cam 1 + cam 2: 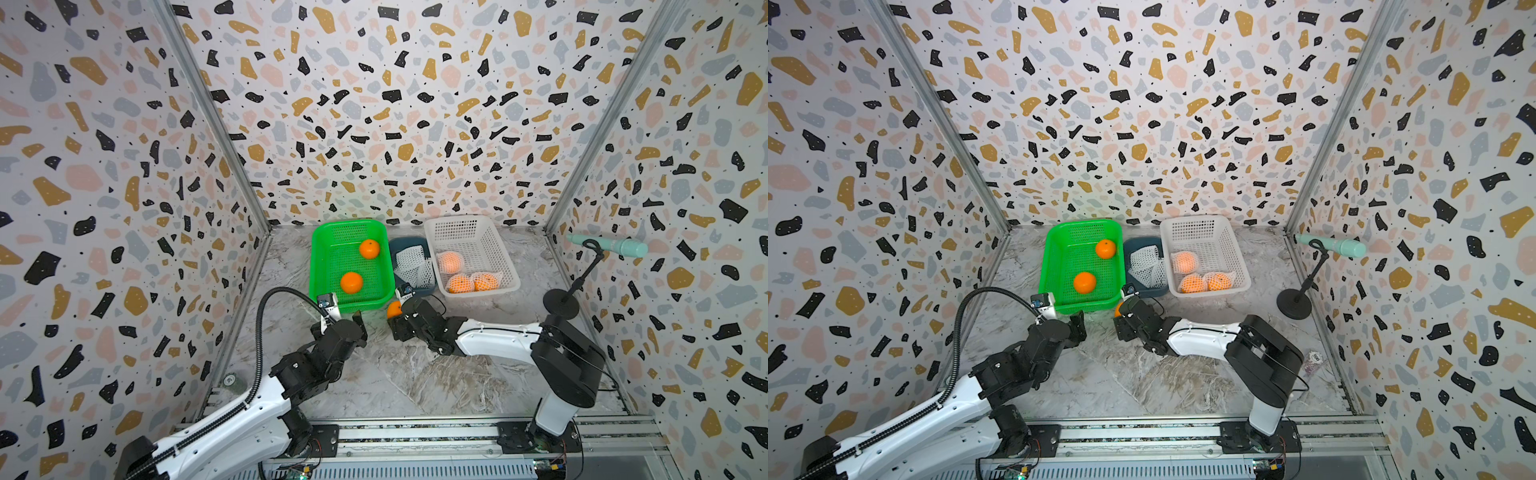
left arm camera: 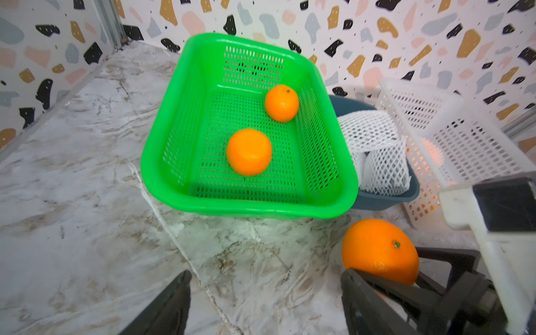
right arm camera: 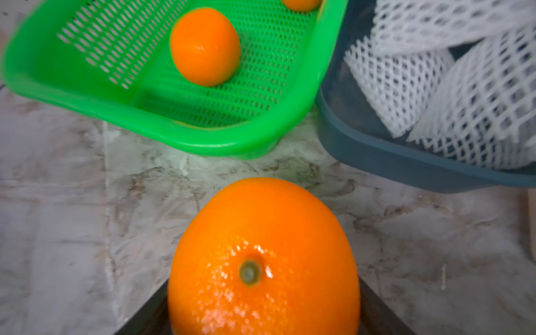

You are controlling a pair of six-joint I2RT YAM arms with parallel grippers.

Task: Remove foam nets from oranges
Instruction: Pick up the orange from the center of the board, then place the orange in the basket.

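My right gripper (image 1: 395,316) is shut on a bare orange (image 1: 393,309), just in front of the green basket (image 1: 353,305). The right wrist view shows this orange (image 3: 264,246) between the dark fingers, stem dimple facing the camera. My left gripper (image 2: 266,293) is open with nothing in it, over the marble beside that orange (image 2: 380,251). Two bare oranges (image 1: 369,248) (image 1: 351,282) lie in the green basket. Three oranges in white foam nets (image 1: 451,262) (image 1: 460,284) (image 1: 486,281) lie in the white basket (image 1: 482,293). Empty foam nets (image 1: 411,264) fill the blue bin (image 1: 398,246).
The three containers stand side by side against the back wall. A teal microphone (image 1: 606,245) on a black stand (image 1: 561,303) is at the right wall. Patterned walls close in the left, back and right sides.
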